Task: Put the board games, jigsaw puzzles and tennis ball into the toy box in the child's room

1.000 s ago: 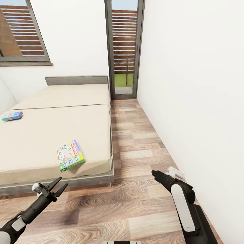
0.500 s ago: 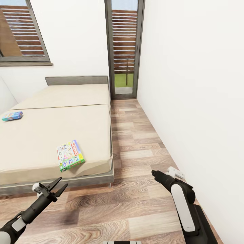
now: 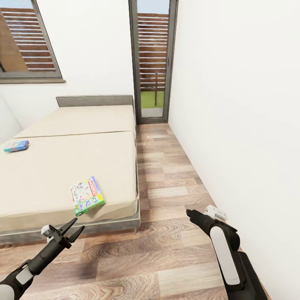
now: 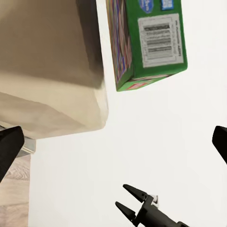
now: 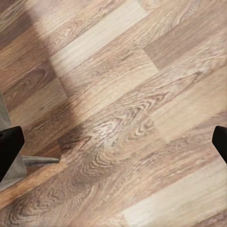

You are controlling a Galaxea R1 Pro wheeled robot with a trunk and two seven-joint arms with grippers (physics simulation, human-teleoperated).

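Cream bed [image 3: 50, 175], board game [image 3: 86, 195] lengthwise.

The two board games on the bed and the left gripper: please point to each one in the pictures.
white board game [image 3: 87, 195], head view, middle of its printed top face.
teal-blue board game [image 3: 16, 146], head view, centre of its top.
left gripper [image 3: 71, 230], head view, midway between its open fingertips.

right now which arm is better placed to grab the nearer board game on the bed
Left, probably. The left pincer is open, just below the bed edge where the nearer board game lies. The right pincer hangs over bare floor by the wall, farther away.
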